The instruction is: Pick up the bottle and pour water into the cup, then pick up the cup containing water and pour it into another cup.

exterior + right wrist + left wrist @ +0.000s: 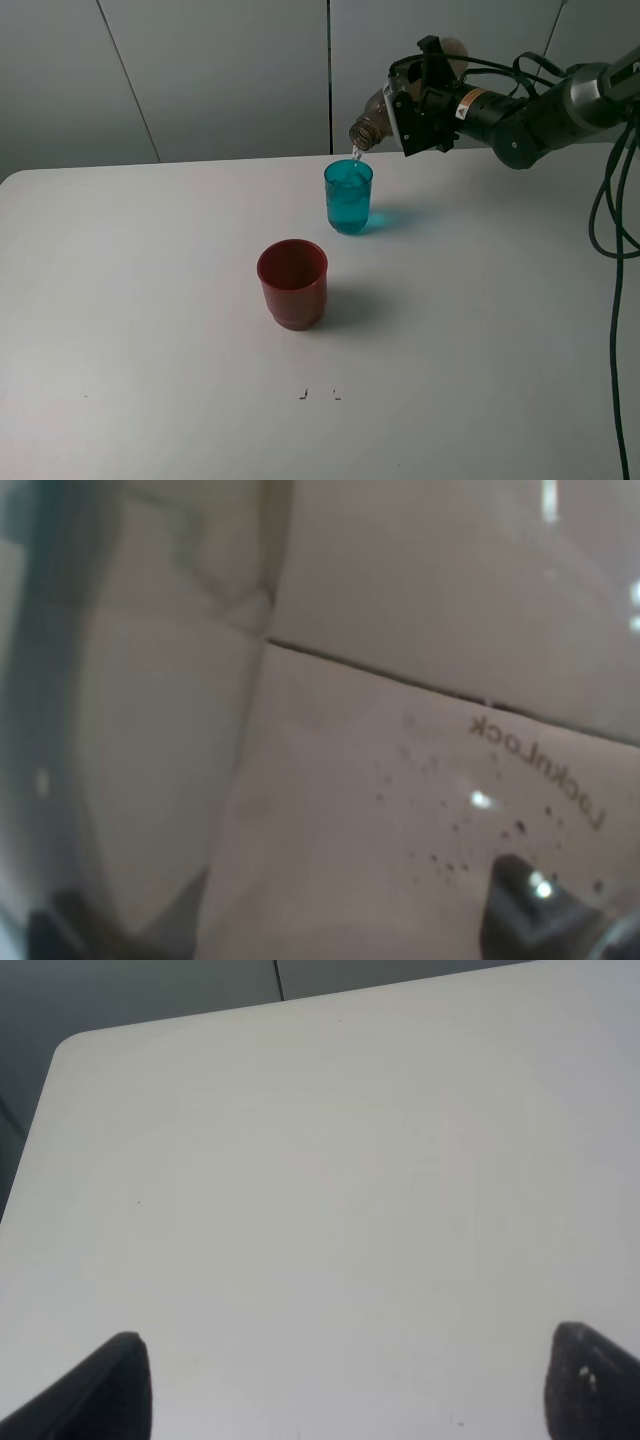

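Right end effector (402,106) is closed on the bottle (371,120), holding it by the body and tipped neck-down, with the mouth just above the rim of the blue cup (348,197). A thin stream of water (355,152) runs from the neck into the cup. The cup stands upright toward the back of the table (150,300), and the red cup (292,283) stands upright nearer the front, apart from it. In the right wrist view the smoky plastic wall of the bottle (400,780) fills the picture. Left end effector (350,1390) hangs open over bare table, holding nothing.

The blue cup is likely thin-walled and smooth (and heavier once filled), so a hard squeeze could flex it and spill water. Taking hold around the middle, below the rim, looks safest, and droplets could make the wall slippery.
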Motion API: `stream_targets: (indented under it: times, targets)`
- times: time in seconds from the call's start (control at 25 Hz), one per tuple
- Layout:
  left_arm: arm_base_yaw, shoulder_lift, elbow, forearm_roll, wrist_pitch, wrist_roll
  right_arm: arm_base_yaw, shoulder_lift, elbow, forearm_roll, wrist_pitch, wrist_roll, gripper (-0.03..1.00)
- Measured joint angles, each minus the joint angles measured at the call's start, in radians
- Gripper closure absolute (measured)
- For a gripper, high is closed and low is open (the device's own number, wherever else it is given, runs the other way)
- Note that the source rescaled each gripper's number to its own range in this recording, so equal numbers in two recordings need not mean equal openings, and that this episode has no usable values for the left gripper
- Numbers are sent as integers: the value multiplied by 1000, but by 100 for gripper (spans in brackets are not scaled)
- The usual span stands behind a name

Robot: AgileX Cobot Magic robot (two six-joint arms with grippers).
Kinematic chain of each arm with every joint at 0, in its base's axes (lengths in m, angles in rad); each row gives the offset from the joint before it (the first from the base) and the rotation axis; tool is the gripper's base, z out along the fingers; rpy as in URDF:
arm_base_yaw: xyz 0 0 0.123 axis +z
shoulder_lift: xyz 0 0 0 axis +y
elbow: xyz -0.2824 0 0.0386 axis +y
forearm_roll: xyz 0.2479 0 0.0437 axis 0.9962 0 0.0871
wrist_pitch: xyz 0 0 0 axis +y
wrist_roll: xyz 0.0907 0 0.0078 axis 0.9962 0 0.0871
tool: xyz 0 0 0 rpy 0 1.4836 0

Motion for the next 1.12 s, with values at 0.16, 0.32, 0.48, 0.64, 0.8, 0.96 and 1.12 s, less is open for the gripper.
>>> stream_targets:
  times: [0.16, 0.32, 0.48, 0.64, 0.8, 0.96, 1.12]
  targets:
    - [0, 0, 0, 0, 0, 0, 0, 0, 0, 2, 6, 0, 97]
    - [0, 0, 0, 0, 0, 0, 0, 0, 0, -5, 27, 12, 97]
    - [0, 0, 0, 0, 0, 0, 0, 0, 6, -23, 29, 79, 97]
    - [0, 0, 0, 0, 0, 0, 0, 0, 26, -37, 29, 160, 97]
    - [0, 0, 0, 0, 0, 0, 0, 0, 38, -59, 31, 288, 97]
    - [0, 0, 0, 0, 0, 0, 0, 0, 38, -59, 25, 527, 97]
    - [0, 0, 0, 0, 0, 0, 0, 0, 38, -59, 25, 837, 97]
